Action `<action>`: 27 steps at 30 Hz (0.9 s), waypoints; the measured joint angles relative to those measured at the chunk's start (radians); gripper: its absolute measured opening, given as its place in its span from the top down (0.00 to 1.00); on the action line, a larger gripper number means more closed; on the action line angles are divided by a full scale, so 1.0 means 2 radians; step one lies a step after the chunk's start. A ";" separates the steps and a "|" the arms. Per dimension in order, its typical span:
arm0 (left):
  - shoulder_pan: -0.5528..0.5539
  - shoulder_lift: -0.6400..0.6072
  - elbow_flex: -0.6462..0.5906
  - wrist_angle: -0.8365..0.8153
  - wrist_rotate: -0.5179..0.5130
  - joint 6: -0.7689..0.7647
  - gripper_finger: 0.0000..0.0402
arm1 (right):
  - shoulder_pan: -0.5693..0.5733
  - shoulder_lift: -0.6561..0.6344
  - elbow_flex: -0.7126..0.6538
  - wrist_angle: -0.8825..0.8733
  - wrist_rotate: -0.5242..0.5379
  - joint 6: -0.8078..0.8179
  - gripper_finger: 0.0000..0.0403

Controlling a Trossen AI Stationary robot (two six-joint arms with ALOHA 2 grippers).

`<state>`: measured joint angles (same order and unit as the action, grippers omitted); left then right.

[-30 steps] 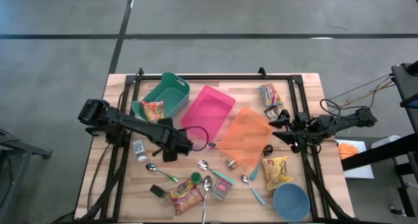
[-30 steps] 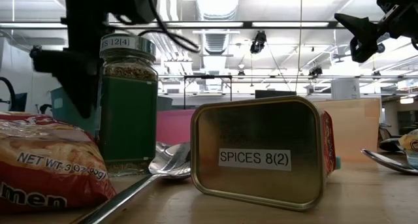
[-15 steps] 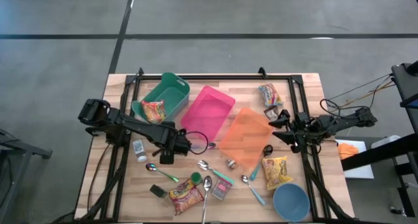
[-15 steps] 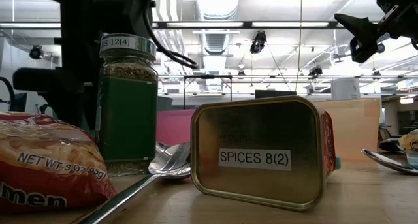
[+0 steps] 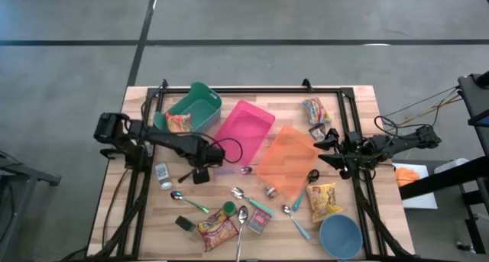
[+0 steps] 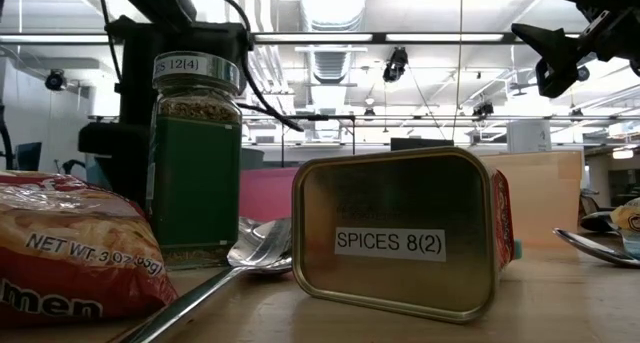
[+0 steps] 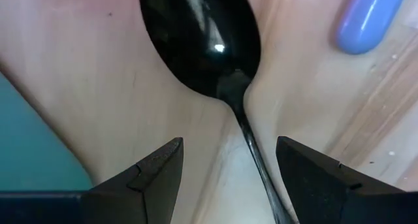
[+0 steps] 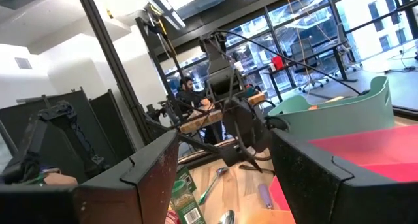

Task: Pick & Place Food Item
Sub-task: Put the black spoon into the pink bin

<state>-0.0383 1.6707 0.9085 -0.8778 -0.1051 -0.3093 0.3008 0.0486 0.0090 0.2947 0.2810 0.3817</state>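
My left gripper [image 5: 202, 169] points down, open, low over a black spoon [image 7: 202, 41]; its fingers stand on either side of the spoon's handle [image 7: 251, 139] without touching it. The spoon lies flat on the table near the pink bin [image 5: 244, 128]. One ramen packet [image 5: 178, 127] lies in the green bin [image 5: 200, 101]; others lie on the table at the near edge [image 5: 218, 230], at the right [image 5: 323, 201] and at the far right [image 5: 315, 111]. A green spice jar [image 6: 195, 163] and a spice tin [image 6: 400, 243] stand near the front. My right gripper [image 5: 328, 151] waits open above the table's right side.
An orange tray [image 5: 289, 159] lies right of the pink bin and a blue bowl [image 5: 340, 235] stands at the near right corner. Several spoons [image 5: 244, 216] lie scattered across the middle. A purple spoon handle [image 7: 369, 18] lies close beside the black spoon.
My left arm has shifted only slightly across the table. Its gripper has sunk toward the black spoon and tipped to point straight down, staying open. The green bin and the packet in it have shifted slightly; nothing else on the table has moved.
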 joint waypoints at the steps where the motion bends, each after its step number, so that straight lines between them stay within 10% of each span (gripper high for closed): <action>1: 0.003 0.000 0.000 0.002 0.004 0.001 0.39 | 0.000 0.000 0.000 0.000 0.000 0.000 0.42; 27: 0.008 -0.003 -0.039 0.073 0.050 -0.007 0.46 | 0.000 0.000 0.000 -0.001 0.001 0.002 0.42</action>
<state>-0.0216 1.6642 0.8307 -0.7311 -0.0041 -0.3223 0.3004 0.0486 0.0090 0.2920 0.2830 0.3859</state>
